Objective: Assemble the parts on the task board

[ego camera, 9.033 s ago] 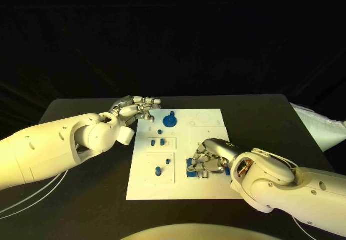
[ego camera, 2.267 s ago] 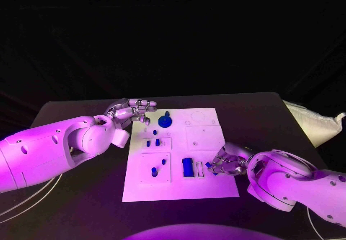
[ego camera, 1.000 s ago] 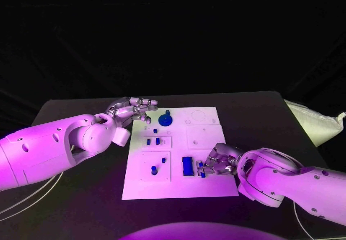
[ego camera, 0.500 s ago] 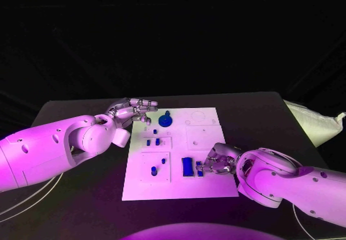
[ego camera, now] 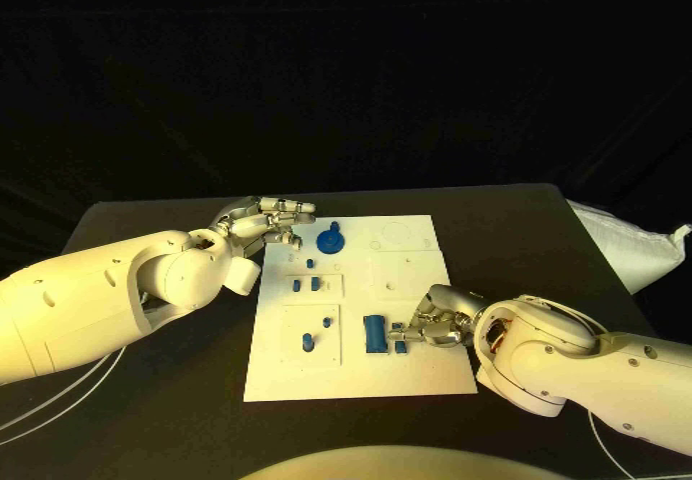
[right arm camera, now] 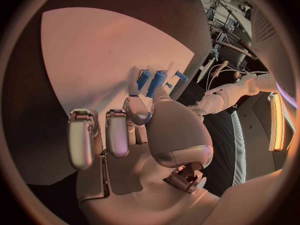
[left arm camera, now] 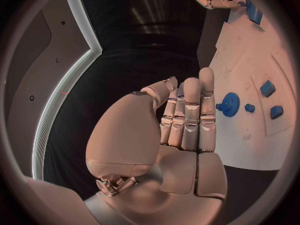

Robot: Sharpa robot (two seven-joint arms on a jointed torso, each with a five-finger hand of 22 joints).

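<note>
Judging progress: several parts [ego camera: 330,240] were seated; right hand [ego camera: 434,321] pinched a small part [ego camera: 398,347] at 5 o'clock on task board [ego camera: 411,283]; left hand [ego camera: 268,220] rested empty, fingers straight.

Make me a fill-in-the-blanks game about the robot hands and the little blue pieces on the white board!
1. The task board lying on the table is the colour ____.
2. The blue gear lies near the board's far edge, closest to the robot's ____ hand.
3. The right hand is at the board's ____ edge, beside the long blue block.
4. The table under the board is the colour ____.

Missing words: white; left; right; black
</note>
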